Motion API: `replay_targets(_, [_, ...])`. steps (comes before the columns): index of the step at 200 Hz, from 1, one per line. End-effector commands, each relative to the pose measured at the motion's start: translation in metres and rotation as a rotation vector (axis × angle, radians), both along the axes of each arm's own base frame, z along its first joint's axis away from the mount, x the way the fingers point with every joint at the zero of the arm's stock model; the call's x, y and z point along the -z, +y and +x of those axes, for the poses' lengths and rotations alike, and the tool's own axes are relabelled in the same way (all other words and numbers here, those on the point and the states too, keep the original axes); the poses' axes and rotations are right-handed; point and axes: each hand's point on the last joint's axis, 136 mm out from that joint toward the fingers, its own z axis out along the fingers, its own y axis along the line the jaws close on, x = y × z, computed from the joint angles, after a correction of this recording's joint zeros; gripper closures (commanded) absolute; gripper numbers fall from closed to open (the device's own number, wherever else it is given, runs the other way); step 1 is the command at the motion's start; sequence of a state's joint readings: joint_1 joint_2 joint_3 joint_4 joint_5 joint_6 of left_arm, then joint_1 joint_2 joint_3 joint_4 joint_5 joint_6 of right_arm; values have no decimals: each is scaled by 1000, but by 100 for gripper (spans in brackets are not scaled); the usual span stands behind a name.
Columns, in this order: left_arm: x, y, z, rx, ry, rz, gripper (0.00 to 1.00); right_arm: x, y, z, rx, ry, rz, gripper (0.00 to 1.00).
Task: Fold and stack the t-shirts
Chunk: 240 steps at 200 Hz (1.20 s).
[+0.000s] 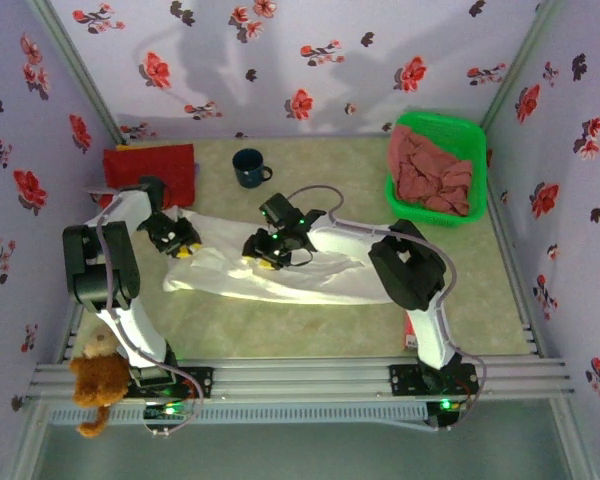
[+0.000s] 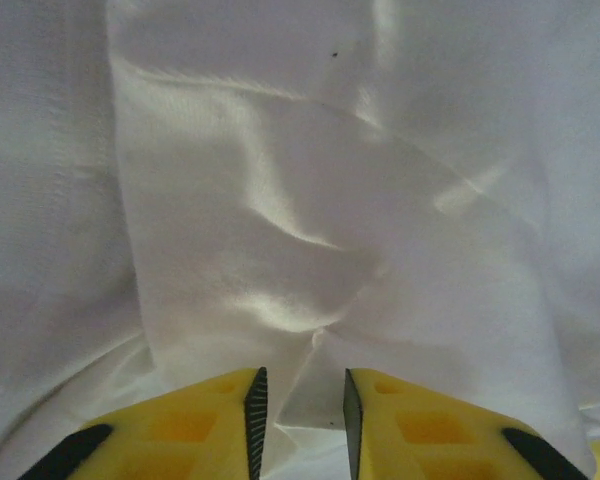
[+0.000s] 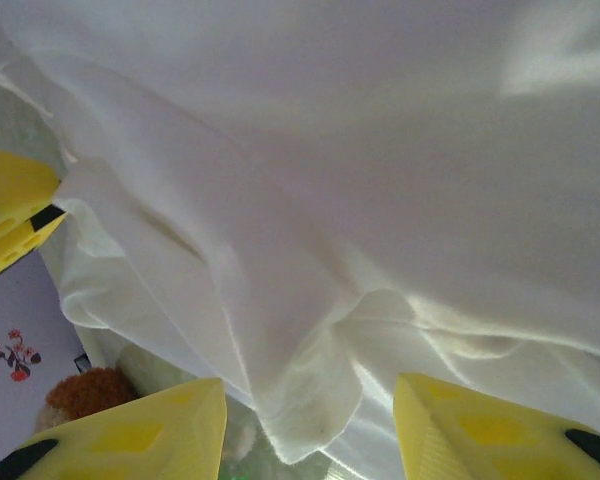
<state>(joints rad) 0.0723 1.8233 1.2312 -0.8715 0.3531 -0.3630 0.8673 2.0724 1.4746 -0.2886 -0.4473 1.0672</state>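
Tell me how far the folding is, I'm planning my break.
Done: the red t-shirt lies folded at the back left. In hand: the white t-shirt is spread out, left gripper closing on it, right gripper open on it. To do: the pink t-shirts heaped in the green basket.

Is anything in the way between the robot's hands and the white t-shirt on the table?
Nothing visible does. The left hand and the right hand are both right at the white t-shirt. The blue mug stands beyond it and the green basket at the far right, both clear of the hands.
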Motion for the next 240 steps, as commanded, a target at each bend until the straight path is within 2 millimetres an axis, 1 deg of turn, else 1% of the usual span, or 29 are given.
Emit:
replay_targets(1, [4,-3,-7,7,12,-23,74,-7,11,-6,-27,9,33,53])
replay_targets(45, [-1,-9,-6,4,-7,-60,77,-8,8,-10,-26,10,32,57])
replay_targets(67, [-4,-12,-5,1,-14,-75,81,-5,8,-11,-24,17,33,61])
replay_targets(82, [-7,-12,-4,-1,-19,-78,87,-3,10,-12,-26,24,39,67])
replay_targets(107, [-15,-12,-3,-1,-41,-76,96,-7,9,-11,-24,16,43,76])
replay_targets(120, [-21,-12,-5,9,-45,-75,100,-7,7,-11,-20,14,33,83])
replay_targets(138, [-32,-10,-5,21,-65,-59,100,-5,5,-12,-14,20,27,94])
replay_targets(141, [-34,-10,-11,21,-46,-57,100,-5,4,-13,-15,21,27,96])
replay_targets(152, [-42,-8,-15,24,-52,-46,100,-5,3,-13,-15,24,26,100])
replay_targets(167, [-52,-8,-22,26,-60,-43,100,-6,0,-15,-17,20,25,100])
replay_targets(186, [-58,-9,-34,27,-46,-43,100,-6,-4,-17,-17,17,19,100])
replay_targets(205, [-60,-10,-49,28,-29,-41,100,-6,-9,-21,-18,15,10,100])
replay_targets(217, [-61,-10,-59,27,-19,-38,100,-3,-18,-24,-12,17,-29,100])
replay_targets(240, [-57,-10,-82,20,29,-32,100,-4,-33,-27,-8,3,-98,100])
